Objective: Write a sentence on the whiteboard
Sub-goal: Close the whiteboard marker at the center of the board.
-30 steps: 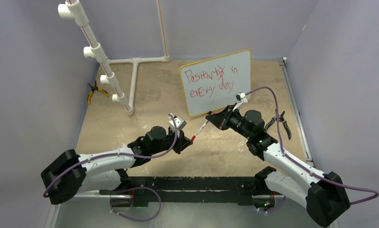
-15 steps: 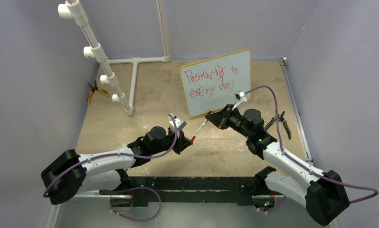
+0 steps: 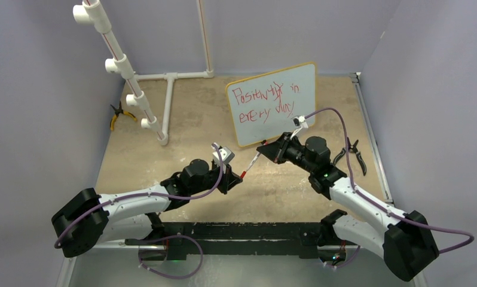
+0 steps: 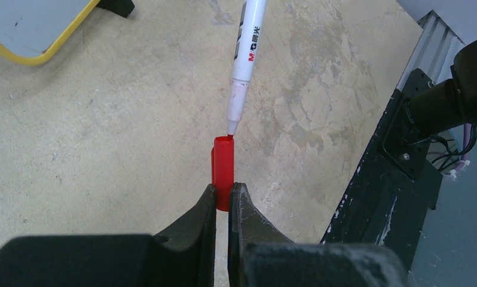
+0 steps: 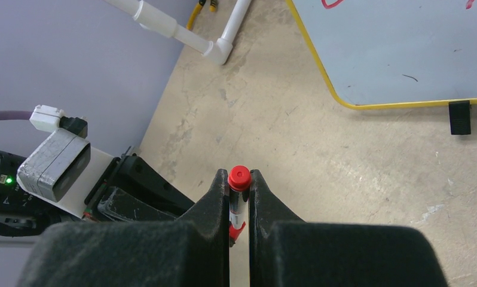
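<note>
In the top external view, the small rectangular white whiteboard with a yellow frame (image 3: 272, 104) is seen propped at the back of the beige desk (image 3: 182, 119), right of centre, and the scrawly red two-line sentence (image 3: 265, 103) is already written on it. In front of the board, the left gripper (image 3: 238, 177) and the right gripper (image 3: 263, 147) are brought close together, with a slim white marker pen (image 3: 253, 160) spanning the gap. In the left wrist view, the left gripper is shown nearly closed on a red plastic cap (image 4: 223, 170), and the marker's tip is placed right at its open mouth. In the right wrist view, the right gripper is clamped tight on the marker's barrel. The writing is judged done and recapping is in hand. Next, the tip must be kept aligned and pressed straight in until seated.
</note>
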You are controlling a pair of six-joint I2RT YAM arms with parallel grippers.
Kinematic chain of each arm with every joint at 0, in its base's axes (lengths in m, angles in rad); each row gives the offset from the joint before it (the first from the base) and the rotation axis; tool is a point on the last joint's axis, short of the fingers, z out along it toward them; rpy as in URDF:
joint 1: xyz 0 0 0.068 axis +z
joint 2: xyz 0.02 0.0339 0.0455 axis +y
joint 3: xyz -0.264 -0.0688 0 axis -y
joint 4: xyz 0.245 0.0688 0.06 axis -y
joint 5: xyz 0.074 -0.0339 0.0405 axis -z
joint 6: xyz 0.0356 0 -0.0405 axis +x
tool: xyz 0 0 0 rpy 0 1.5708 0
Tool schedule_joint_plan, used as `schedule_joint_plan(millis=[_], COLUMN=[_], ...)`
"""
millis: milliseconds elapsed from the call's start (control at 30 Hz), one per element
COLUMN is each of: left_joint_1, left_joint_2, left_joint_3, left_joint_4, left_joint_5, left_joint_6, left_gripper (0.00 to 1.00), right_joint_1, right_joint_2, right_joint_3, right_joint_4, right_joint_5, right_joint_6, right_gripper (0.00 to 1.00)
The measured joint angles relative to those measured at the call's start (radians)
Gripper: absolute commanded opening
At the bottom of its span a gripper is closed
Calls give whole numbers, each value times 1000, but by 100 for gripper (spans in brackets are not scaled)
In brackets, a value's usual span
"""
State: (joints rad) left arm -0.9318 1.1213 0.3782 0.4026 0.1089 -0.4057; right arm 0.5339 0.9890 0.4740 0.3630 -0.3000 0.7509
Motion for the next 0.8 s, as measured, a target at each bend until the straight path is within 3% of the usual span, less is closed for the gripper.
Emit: schedule_joint_plan(millis=[800], left_joint_1=[0], left_joint_2=[-13], left_joint_3=[-1], left_joint_4=[2], left_joint_5=[0], left_joint_6=[-3], left_gripper=[0], right_joint_1=[0], right_joint_2=[70], right_joint_3=[8], right_joint_4=[28], right_joint_5=[-65], right_joint_6=[5], right_gripper=[0])
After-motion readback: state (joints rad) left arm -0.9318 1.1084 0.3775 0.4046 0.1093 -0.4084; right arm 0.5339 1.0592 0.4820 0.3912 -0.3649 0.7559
